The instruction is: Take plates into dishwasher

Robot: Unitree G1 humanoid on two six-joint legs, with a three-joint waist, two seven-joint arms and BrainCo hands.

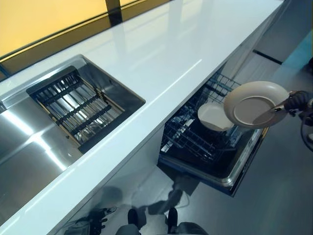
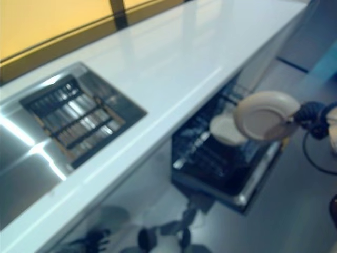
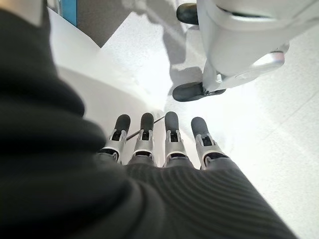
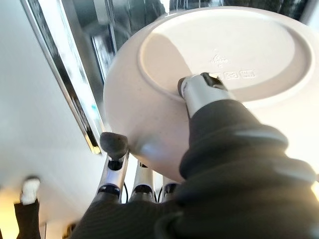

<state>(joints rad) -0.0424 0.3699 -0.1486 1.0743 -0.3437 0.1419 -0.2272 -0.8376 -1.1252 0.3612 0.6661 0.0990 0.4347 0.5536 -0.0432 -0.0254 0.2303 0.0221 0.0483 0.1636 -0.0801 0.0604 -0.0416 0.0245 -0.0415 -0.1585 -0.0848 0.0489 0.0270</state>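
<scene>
Right hand (image 4: pixel 199 94) has the plate (image 1: pixel 257 104) pinched, thumb pressed flat on the underside and fingers (image 4: pixel 113 149) wrapped under the rim. The plate is tilted, its underside facing the camera, held in the air at the right of the scene above the pulled-out dishwasher rack (image 1: pixel 205 139). Just beneath it, another white plate (image 1: pixel 212 116) sits in that rack, close to the held one. The dishwasher door (image 1: pixel 234 166) hangs open below the white counter (image 1: pixel 161 54). Over on the left, set into the counter, is the steel sink (image 1: pixel 112 93) with a dark rack (image 1: pixel 76 105) in it. Left hand (image 3: pixel 159 144) hangs low over the pale floor (image 3: pixel 279 129), fingers straight, holding nothing.
</scene>
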